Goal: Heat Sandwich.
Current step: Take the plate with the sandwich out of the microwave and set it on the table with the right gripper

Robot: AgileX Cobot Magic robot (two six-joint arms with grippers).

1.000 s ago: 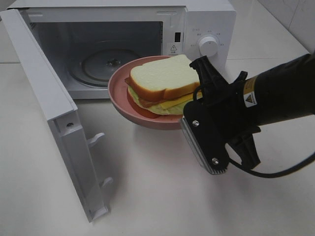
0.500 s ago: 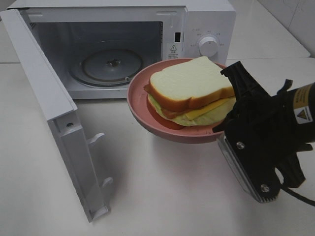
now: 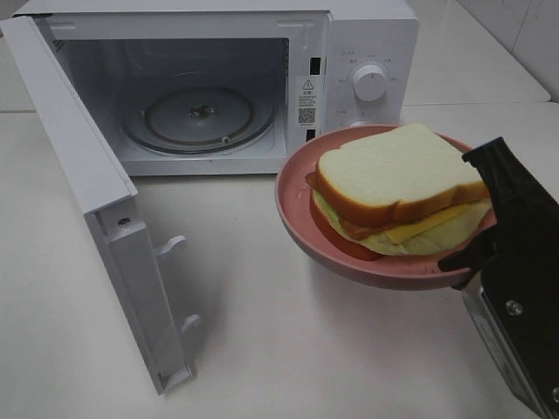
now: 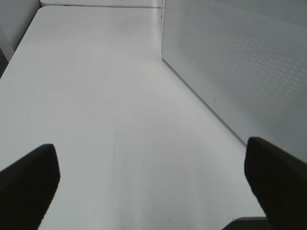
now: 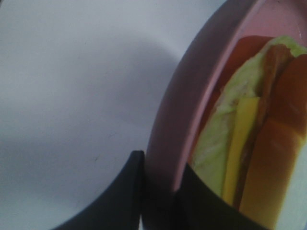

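Gripping the rim of the pink plate (image 3: 301,227), the right gripper (image 5: 158,201) had its two dark fingers pinched onto the plate's edge, one against the outer wall and one inside the rim, as the right wrist view showed. On the plate lay the sandwich (image 3: 397,188), white bread on top with a tan crust, and red, yellow and pale green layers showing at its side (the same layers appeared close up in the right wrist view). The plate was held clear of the white table (image 3: 288,349), tilted a little, out in front of the microwave (image 3: 367,35) and to the right of its open cavity. The microwave door (image 3: 96,209) stood swung wide on the left, and the glass turntable (image 3: 199,115) inside carried nothing. Below the control knob (image 3: 370,81) the plate's far rim overlapped the microwave's front panel. The left gripper (image 4: 153,187) hung with its fingers spread wide over bare table, beside a perforated white panel (image 4: 240,72), holding nothing.
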